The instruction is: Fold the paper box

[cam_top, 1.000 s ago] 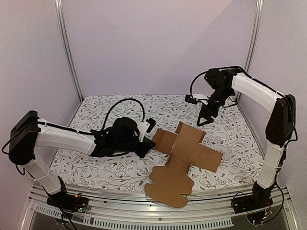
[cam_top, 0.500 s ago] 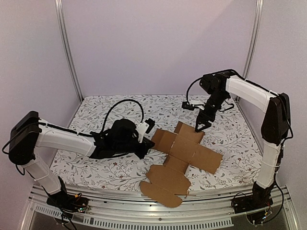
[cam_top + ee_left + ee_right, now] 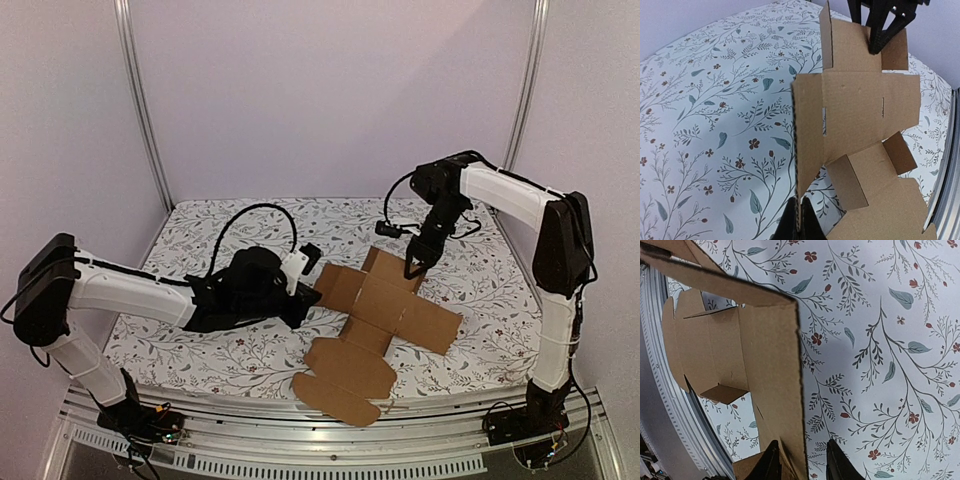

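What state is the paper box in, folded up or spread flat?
Mostly spread: the paper box lies as a cross-shaped sheet on the table, with only a few flaps raised.

High rear overview, close wrist views, sharing the paper box

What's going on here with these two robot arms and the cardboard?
The two arms are working on the paper box, which lies mostly flat as a cross-shaped cardboard sheet on the floral table cover. The left gripper is shut on the edge of the sheet's left flap. The right gripper straddles the edge of the far flap, jaws apart, not yet clamped on it.
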Motion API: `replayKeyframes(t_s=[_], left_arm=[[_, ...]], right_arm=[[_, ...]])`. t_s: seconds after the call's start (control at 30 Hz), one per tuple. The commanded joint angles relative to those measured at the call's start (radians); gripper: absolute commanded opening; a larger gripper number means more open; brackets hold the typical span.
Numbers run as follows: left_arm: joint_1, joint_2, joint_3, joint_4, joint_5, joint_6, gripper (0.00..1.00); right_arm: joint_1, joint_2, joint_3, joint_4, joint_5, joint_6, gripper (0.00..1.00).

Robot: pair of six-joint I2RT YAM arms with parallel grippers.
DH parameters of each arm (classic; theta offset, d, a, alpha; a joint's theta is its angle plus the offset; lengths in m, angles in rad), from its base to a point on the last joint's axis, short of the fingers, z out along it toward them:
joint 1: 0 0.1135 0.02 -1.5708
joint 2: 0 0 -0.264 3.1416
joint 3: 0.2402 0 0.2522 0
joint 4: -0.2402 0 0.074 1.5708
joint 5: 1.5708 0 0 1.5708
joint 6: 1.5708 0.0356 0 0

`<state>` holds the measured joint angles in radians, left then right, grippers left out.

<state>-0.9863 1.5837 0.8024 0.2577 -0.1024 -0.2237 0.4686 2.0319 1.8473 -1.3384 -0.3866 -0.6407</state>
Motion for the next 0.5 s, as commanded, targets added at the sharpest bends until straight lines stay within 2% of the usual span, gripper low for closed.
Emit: replayKeyframes(t_s=[0.0,0.2,0.47], left_arm=[[-0.018,-0.002,0.001,0.018,-0.016,0.015,0.0],[-0.021,0.019,0.023,0.003,-0.021,0.014,0.0],[-0.024,0.061,0.05,-0.004,-0.031,0.002,0.0]], right_arm=[[-0.001,0.033,0.029,-0.071,-0.04,-0.001,0.24],[0.0,0.027,0.036,-0.086,-0.044,-0.004,0.1],[0.001,-0.004,0.047,-0.079,-0.013,-0.013,0.0]])
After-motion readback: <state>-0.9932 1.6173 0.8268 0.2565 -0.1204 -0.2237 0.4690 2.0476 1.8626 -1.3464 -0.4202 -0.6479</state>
